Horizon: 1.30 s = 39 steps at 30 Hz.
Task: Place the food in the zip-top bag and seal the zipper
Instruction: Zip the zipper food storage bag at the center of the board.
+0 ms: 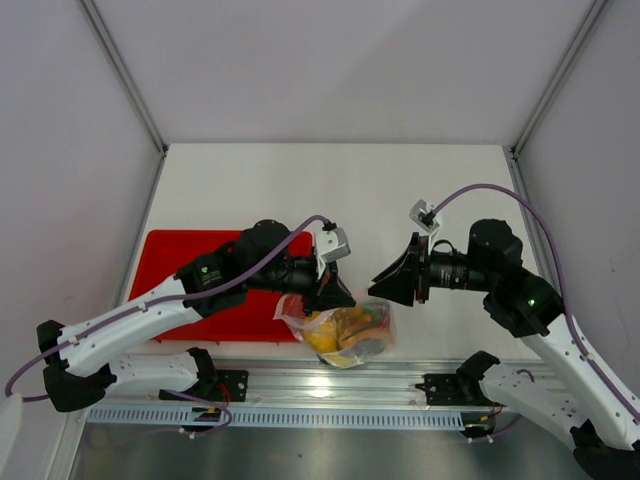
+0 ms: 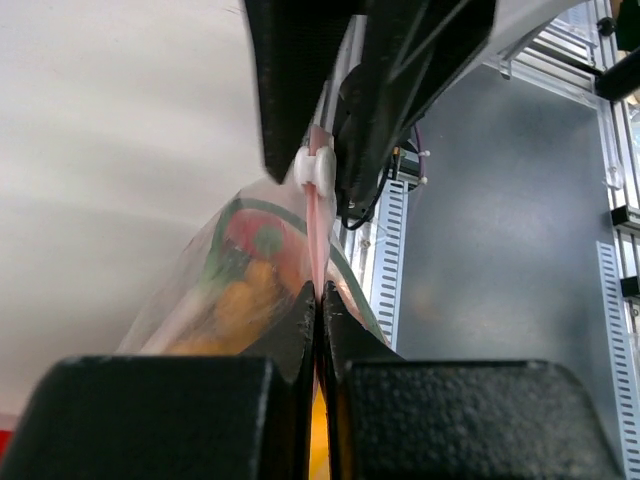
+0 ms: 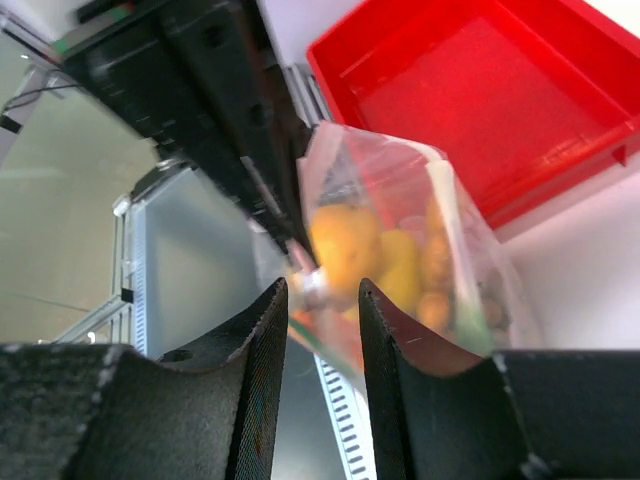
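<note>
While the left gripper (image 2: 318, 295) was pressed together on the pink-red zipper (image 2: 318, 230), pinching the strip edge-on, the right gripper (image 3: 322, 290) sat with its jaws spread, a clear gap between them. The zip-top bag (image 1: 350, 328) hung at the lower middle of the top view, between the two grippers and near the front edge of the surface (image 1: 330, 190). The food (image 3: 345, 245), yellow and orange pieces with bits of red and green, was inside it. The red tray (image 3: 480, 100) lay beyond, at the upper right of the right wrist view.

Risks, as I judged them:
- The white slider (image 2: 316, 168) sat right between the right gripper's fingers. Possibly they touched it; the view was too tight to tell. If that gripper backed off crooked, it could snag the slider and drag the zipper open again.
- Whether the zipper was shut along its whole length could not be seen. An unsealed stretch would let small pieces fall out once the bag tipped.
- The bag's whole weight seemed to hang from one pinch on the strip. A slip there, or an early release, would likely drop it at the surface edge, perhaps off it.
- The load of food pulling below the pinch could peel the seal apart.
</note>
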{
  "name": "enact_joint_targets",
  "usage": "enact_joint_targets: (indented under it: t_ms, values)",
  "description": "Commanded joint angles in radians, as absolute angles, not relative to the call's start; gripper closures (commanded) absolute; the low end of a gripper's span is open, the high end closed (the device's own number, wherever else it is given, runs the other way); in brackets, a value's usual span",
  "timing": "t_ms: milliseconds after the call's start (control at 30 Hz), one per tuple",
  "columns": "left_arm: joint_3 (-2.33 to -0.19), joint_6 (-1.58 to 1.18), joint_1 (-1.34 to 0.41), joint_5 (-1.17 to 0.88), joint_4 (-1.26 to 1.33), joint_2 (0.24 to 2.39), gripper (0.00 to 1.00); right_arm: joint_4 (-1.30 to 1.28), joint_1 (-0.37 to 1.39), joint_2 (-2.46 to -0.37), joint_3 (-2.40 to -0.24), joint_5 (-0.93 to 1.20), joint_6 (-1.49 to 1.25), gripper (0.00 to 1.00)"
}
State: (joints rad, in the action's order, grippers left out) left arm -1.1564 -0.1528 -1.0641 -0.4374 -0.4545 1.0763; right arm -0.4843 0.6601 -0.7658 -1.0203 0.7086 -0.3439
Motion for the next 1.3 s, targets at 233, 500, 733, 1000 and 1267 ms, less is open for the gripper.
enact_joint_targets:
  t_ms: [233, 500, 733, 1000, 1267]
  values:
    - [-1.193, -0.132, -1.066, -0.514, -0.431, 1.077, 0.99, -0.534, 0.52, -0.808, -1.068, 0.879, -0.273, 0.58]
    - [-1.2, -0.132, -1.066, -0.517, -0.434, 1.089, 0.99, -0.46, 0.495, -0.793, -1.043, 1.02, -0.321, 0.61]
    - [-1.209, -0.135, -1.066, -0.517, -0.445, 1.1, 0.99, -0.434, 0.495, -0.805, -1.037, 1.068, -0.334, 0.64]
    - [-1.227, -0.133, -1.066, -0.523, -0.451, 1.103, 0.99, -0.425, 0.492, -0.822, -1.025, 1.075, -0.334, 0.64]
    - [-1.23, -0.133, -1.066, -0.529, -0.453, 1.109, 0.99, -0.403, 0.491, -0.827, -1.011, 1.072, -0.348, 0.73]
